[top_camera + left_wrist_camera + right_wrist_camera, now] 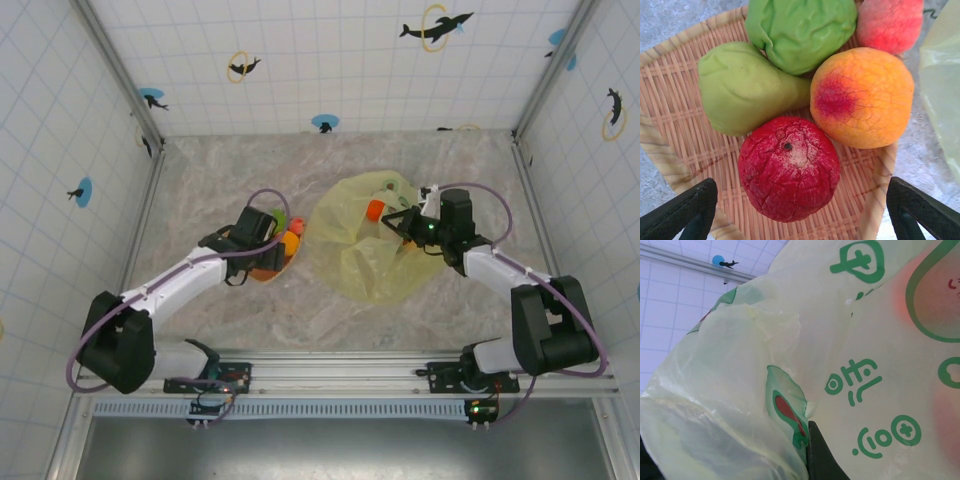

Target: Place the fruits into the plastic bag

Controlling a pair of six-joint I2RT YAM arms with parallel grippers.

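Several fruits lie on a woven orange plate (675, 125): a red one (788, 167) nearest, a yellow-orange one (862, 97), a green pear shape (745, 87), a green leafy one (800, 30) and a pinkish-red one (890, 22). My left gripper (800, 186) hangs open just above the red fruit, one finger on each side of it, touching nothing. In the top view the left gripper (268, 232) is over the plate (272, 270). My right gripper (402, 222) is shut on a fold of the plastic bag (360, 255); its dark finger (822, 457) pinches the film. An orange fruit (375, 210) shows through the bag.
The bag's edge (942, 90) lies right beside the plate. Tiled walls enclose the marbled table (220, 170) on three sides. Both arm bases sit on the rail (330, 375) at the near edge.
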